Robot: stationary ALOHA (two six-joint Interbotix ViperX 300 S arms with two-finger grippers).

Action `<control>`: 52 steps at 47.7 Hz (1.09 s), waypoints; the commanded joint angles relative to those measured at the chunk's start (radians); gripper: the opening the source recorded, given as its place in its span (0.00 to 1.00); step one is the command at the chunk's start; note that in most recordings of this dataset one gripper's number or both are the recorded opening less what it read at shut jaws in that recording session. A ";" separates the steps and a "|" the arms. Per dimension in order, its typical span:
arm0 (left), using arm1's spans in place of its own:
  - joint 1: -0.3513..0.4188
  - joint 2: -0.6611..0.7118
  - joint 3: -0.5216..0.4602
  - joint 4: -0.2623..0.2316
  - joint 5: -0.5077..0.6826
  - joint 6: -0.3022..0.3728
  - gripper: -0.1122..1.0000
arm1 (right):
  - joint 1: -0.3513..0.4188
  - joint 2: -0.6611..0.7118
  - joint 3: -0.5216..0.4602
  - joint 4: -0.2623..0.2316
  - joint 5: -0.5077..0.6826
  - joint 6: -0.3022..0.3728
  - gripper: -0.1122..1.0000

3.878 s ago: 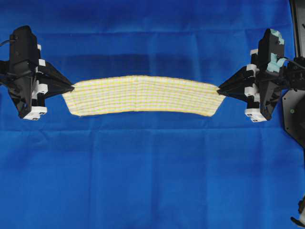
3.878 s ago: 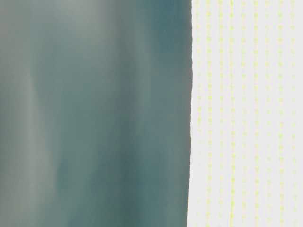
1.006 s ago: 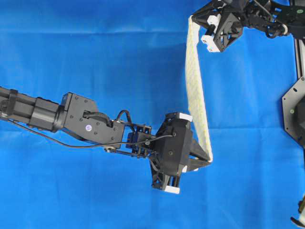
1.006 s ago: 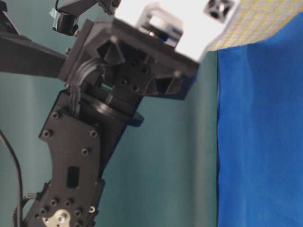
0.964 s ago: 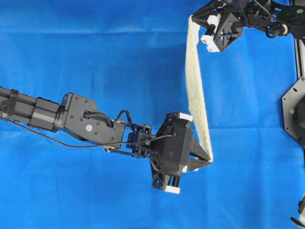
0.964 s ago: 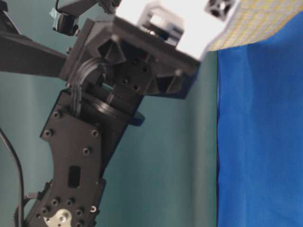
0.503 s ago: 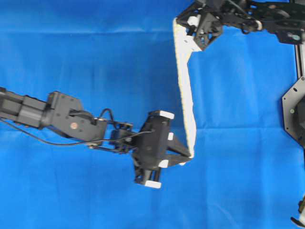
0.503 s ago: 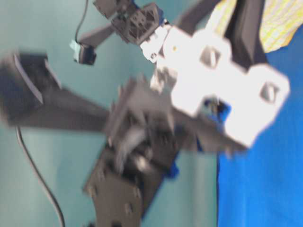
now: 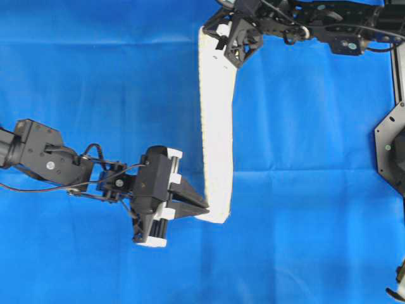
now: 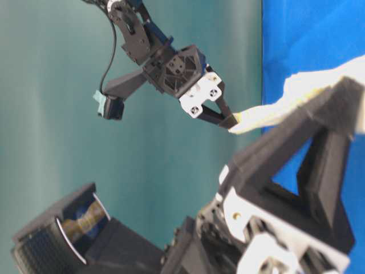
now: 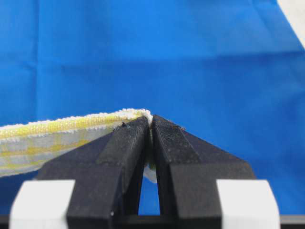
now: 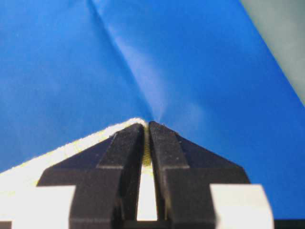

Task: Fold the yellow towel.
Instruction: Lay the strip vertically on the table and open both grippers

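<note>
Overhead view: towel (image 9: 216,120) strung as a narrow strip above blue cloth (image 9: 95,82), long axis near-to-far — near end clamped in left pincer (image 9: 201,207), far end in right pincer (image 9: 220,33). Both clenched on cloth. Table-level view partly blocked by the near gripper; sag and folded layers hard to judge.

Place: a robot lab bench, a staged test rig rather than a home or shop.
Surface: the plain blue cloth (image 9: 95,76) I work over covers the whole table as a backdrop.
Backdrop: a bare teal wall (image 10: 68,142) stands behind the bench in the table-level view.
Hardware: my two black arms with exposed cables (image 9: 38,189) and a black mounting plate (image 9: 389,149) at the table's edge.
</note>
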 commanded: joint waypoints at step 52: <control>0.009 -0.183 0.014 0.006 0.253 0.005 0.64 | 0.052 -0.097 -0.014 -0.018 -0.012 -0.005 0.72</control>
